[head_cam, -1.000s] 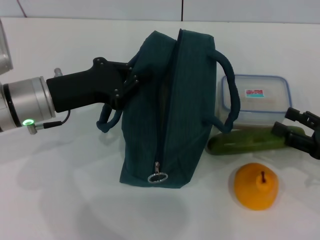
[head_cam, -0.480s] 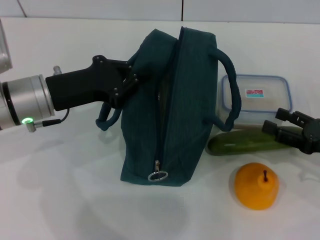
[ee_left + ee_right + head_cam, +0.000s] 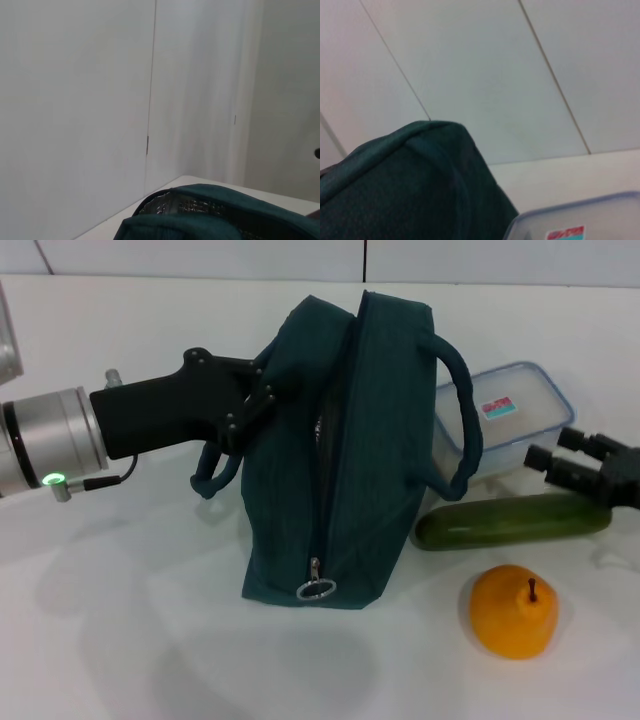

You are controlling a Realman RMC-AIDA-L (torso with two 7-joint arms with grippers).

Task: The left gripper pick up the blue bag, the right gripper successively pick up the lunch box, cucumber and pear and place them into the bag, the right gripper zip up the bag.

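The blue bag (image 3: 370, 460) stands upright at the table's middle, its zipper open along the top and the ring pull (image 3: 315, 589) at the near end. My left gripper (image 3: 255, 400) is shut on the bag's left upper edge by the handle. At the right, my right gripper (image 3: 558, 452) is open at the right edge of the lunch box (image 3: 490, 430), which tilts up behind the bag's right handle. The cucumber (image 3: 510, 520) lies in front of the box, with the pear (image 3: 512, 612) nearer still. The left wrist view shows the bag's rim (image 3: 215, 215). The right wrist view shows the bag (image 3: 405, 185) and box lid (image 3: 585, 220).
The white table (image 3: 120, 620) runs back to a pale panelled wall (image 3: 200, 260). The bag's left handle loop (image 3: 212, 478) hangs below my left gripper.
My right gripper moved in from the right edge over the cucumber and pushed the lunch box, which has tilted up and shifted. The left arm and bag have barely moved.
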